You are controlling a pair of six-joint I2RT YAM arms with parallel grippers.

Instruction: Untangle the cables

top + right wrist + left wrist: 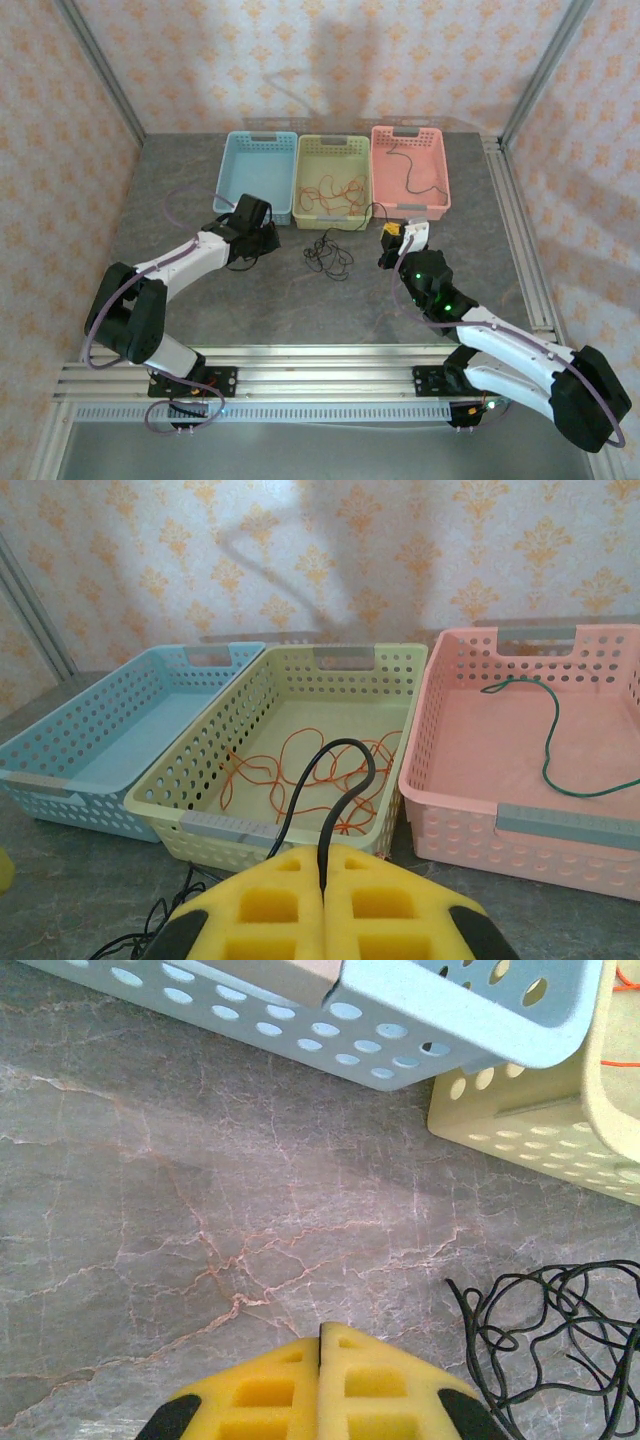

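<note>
- Three baskets stand in a row at the far side of the bench (300, 310): a blue basket (258, 175), a yellow basket (333, 140) and a pink basket (410, 131). They look like one bin for each cable once the cables are parted.
- An orange cable (335, 190) lies loose in the yellow basket and a dark green cable (546, 765) in the pink one (the blue one, I judge, awaits the black).
- The black cable (328, 255) sits in a knotted heap on the bench, just in front of the yellow basket.
- The right fingers (380, 905) are pressed together on one strand of the black cable, which arches up from between them and drops toward the heap. Holding a strand gives a way to draw the loops out.
- The left fingers (260, 1395) are closed on nothing, low over the bench beside the heap and near the blue basket's corner. They seem placed to pin or pick at the tangle.
</note>
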